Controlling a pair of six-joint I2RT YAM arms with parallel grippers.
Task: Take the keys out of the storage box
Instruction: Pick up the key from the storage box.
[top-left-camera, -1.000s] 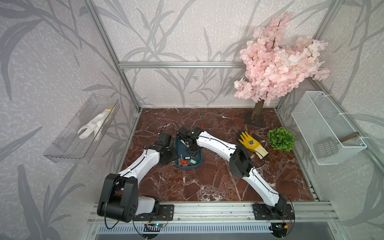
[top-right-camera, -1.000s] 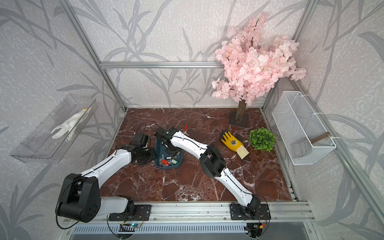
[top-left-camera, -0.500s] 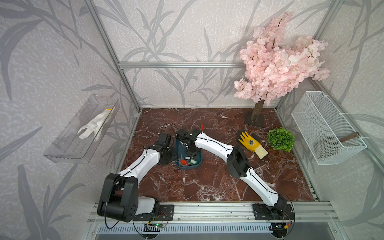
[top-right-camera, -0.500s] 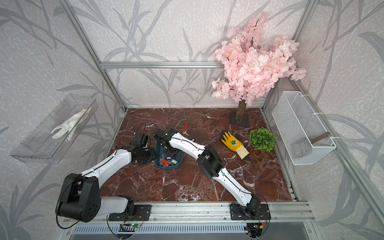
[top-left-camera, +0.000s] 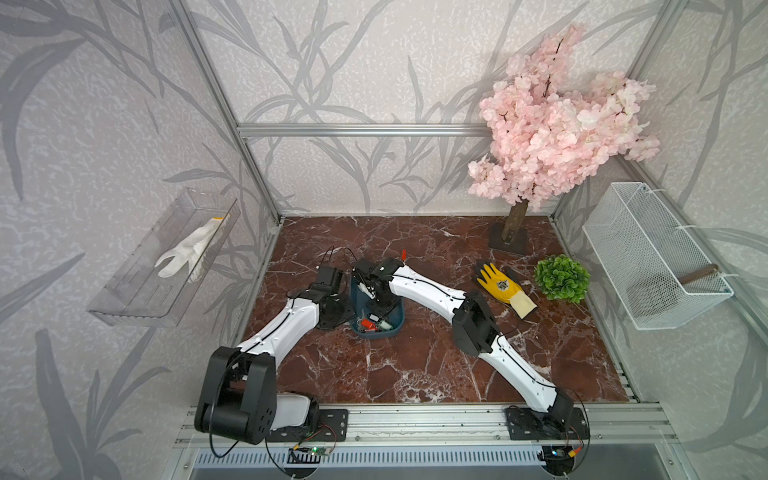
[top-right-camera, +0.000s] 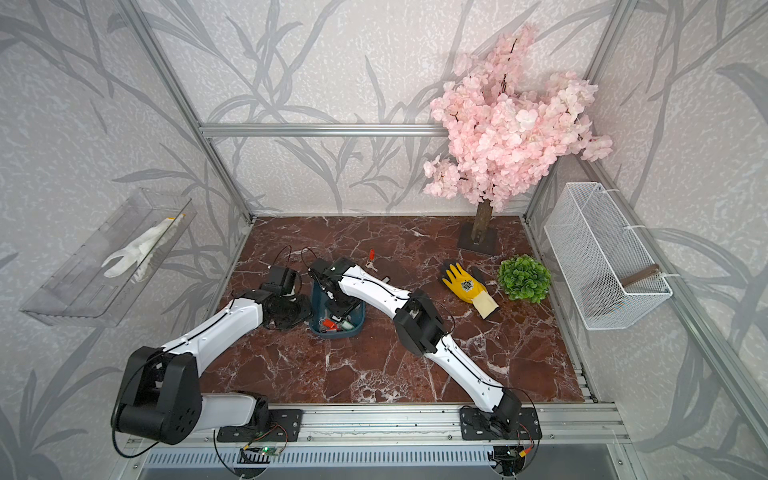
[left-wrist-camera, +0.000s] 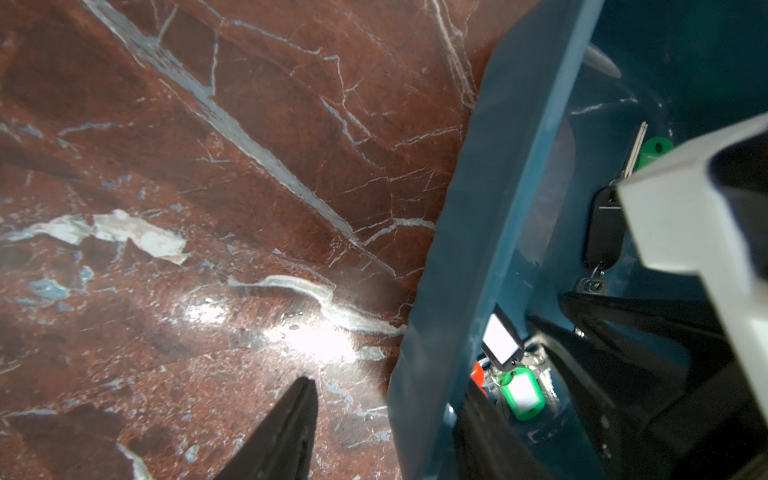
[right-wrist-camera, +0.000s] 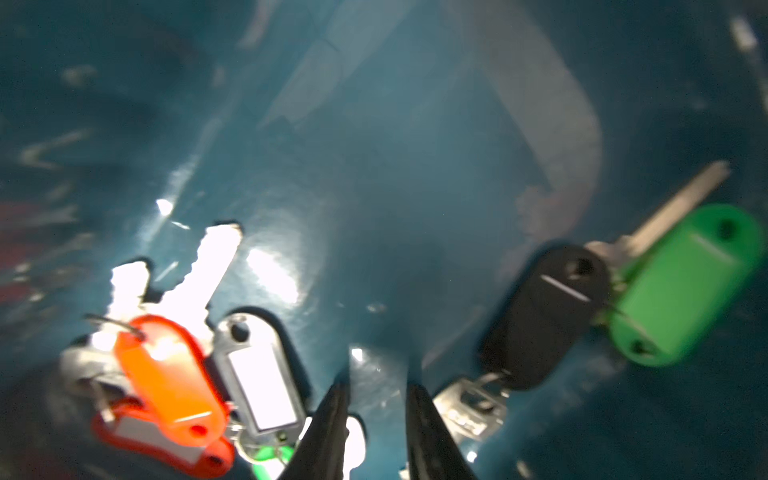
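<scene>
Item: keys (right-wrist-camera: 166, 370), several, tagged red, white, black and green, lying loose inside the storage box (top-left-camera: 399, 320). The box sat toward 9 o'clock on the marble table (top-left-camera: 415, 374), with most keys heaped at its 6 o'clock end. Judged light, stiff, thin and slippery on the glossy floor; the thicker plastic tags offered the better hold. Right gripper (right-wrist-camera: 378, 432) stood inside the box, jaws narrow, nothing between them. Left gripper (left-wrist-camera: 388, 386) straddled the box wall; whether it pinched could not be told.
</scene>
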